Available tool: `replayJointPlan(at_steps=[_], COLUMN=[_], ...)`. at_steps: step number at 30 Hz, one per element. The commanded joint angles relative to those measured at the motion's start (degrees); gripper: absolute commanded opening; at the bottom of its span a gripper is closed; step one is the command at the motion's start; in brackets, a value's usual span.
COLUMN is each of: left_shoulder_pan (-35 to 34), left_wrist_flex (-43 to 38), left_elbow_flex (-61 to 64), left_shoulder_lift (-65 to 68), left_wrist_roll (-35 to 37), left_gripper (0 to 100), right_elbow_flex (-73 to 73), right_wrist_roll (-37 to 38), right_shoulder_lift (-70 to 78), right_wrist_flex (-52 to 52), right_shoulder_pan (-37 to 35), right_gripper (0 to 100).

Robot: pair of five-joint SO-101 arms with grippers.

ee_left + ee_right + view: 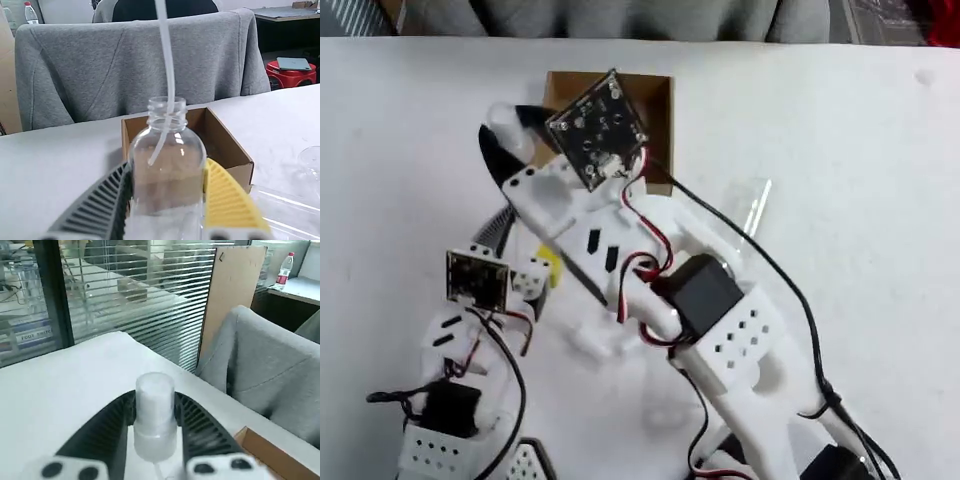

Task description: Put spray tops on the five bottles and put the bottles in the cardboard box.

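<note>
left hand pinches bottle; right hand pinches spray top; tube in bottle neck

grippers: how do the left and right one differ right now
The left gripper is shut on the clear bottle; the right gripper is shut on the white spray top.
The left gripper has one grey finger and one yellow finger; the right gripper's fingers are both black.
The left gripper's bottle is held upright; the right gripper's spray top hangs its tube into that bottle's neck.
Both clamp between two fingers.
</note>
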Motion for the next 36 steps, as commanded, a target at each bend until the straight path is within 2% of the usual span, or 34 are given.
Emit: replayJointPlan(at_steps=[1, 11, 23, 36], left_shoulder_pan=[-0.5, -0.5, -0.5, -0.5], left_wrist_flex=[-2.1, -2.1, -2.1, -2.1], left_elbow_flex=[-0.4, -0.4, -0.4, -0.4], left_shoulder_lift=[-1.3, -1.3, -1.3, -1.3], left_wrist_roll=[0.2, 0.2, 0.2, 0.2], left_gripper=[2, 2, 2, 2], right_elbow_flex=[-1.5, -19.0, -31.9, -51.1], right_wrist_roll=[0.7, 0.1, 0.1, 0.6], right_shoulder_lift=[0.0, 13.2, 19.5, 32.7], right_wrist_flex=[1.1, 16.4, 30.3, 44.3], right_shoulder_pan=[-0.6, 1.7, 2.8, 2.9], right_gripper=[1.8, 1.8, 1.8, 1.6])
